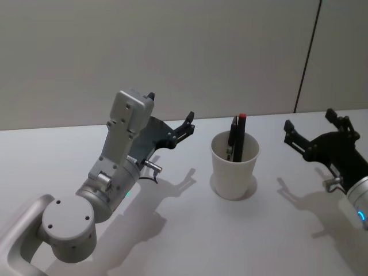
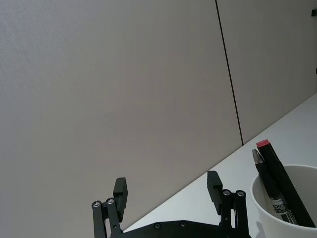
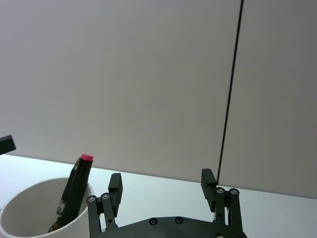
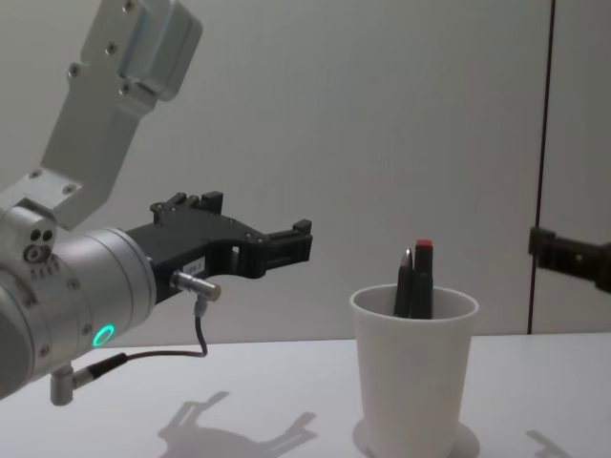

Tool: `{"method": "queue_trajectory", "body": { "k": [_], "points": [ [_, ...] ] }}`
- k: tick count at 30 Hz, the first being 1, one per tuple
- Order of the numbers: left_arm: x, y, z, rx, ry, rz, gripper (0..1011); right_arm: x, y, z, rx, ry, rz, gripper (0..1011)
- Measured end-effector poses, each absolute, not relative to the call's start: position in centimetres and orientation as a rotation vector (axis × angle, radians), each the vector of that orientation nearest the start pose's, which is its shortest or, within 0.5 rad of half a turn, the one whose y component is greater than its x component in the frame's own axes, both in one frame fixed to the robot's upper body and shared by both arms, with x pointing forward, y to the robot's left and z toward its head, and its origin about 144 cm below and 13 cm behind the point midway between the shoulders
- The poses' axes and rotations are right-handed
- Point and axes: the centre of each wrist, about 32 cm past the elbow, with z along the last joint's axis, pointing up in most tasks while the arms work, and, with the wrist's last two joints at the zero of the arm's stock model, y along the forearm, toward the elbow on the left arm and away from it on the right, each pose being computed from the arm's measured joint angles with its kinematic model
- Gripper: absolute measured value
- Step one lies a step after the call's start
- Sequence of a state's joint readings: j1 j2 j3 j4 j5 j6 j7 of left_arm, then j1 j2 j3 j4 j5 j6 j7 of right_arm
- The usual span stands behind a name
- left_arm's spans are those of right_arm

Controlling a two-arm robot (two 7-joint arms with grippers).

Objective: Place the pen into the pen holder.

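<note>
The pen holder, a white paper cup, stands upright on the table between my two arms. Two dark pens lean inside it, one with a red end and one with a silver clip. My left gripper hovers open and empty to the cup's left, raised above the table and apart from the rim. My right gripper hangs open and empty to the cup's right. The cup and left gripper show in the left wrist view, the cup and right gripper in the right wrist view.
The white table is bare around the cup, with only arm shadows on it. A grey panelled wall with a dark vertical seam rises behind the table's far edge.
</note>
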State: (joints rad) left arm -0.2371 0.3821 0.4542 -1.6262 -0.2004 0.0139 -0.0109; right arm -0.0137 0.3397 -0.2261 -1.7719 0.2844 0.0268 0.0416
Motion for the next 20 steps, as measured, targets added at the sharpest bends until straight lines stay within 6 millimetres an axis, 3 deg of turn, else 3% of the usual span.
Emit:
{"method": "queue_trajectory", "body": {
  "k": [20],
  "points": [
    [49.20,19.84,120.44,0.061,-0.268,1.124,1001,44.33,-23.72,118.85,0.025,-0.074,-1.230,1001]
  ]
}}
